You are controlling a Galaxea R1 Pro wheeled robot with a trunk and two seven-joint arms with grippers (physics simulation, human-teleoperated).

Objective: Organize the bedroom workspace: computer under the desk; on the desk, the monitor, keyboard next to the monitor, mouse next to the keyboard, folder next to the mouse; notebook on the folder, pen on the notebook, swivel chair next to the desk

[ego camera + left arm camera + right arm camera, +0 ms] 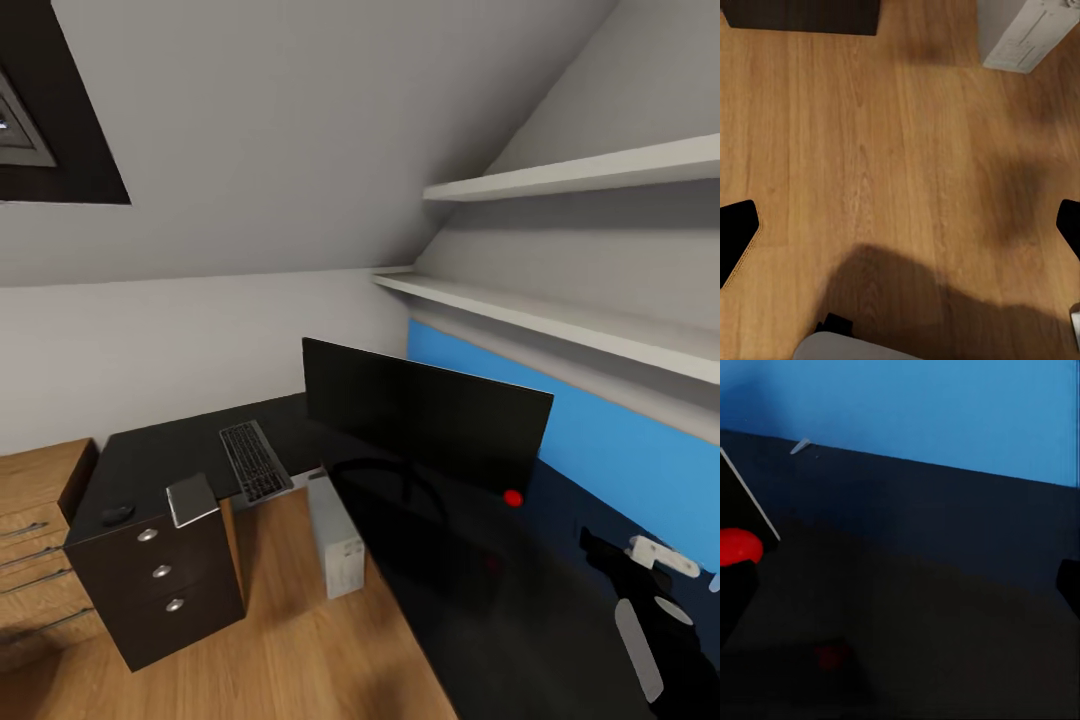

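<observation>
I have the desk (180, 445) ahead with the monitor (425, 415) standing on it at about 1 o'clock in my head view, its red dot (513, 497) at the lower corner. The keyboard (255, 461) lies flat at 10 o'clock from the monitor, just beside it, and a small dark lump that I take for the mouse (117, 514) sits well apart from it, near the desk's end at 9 o'clock. The computer (335, 538) stands on the floor (290, 640) under the desk edge. My right arm shows at 4 o'clock over the desk, and I cannot tell how either tool stands. My judgement: before any reach I should back off and turn to find the chair and folder, keeping the right arm clear of the screen. I can read no brand, label or writing anywhere
</observation>
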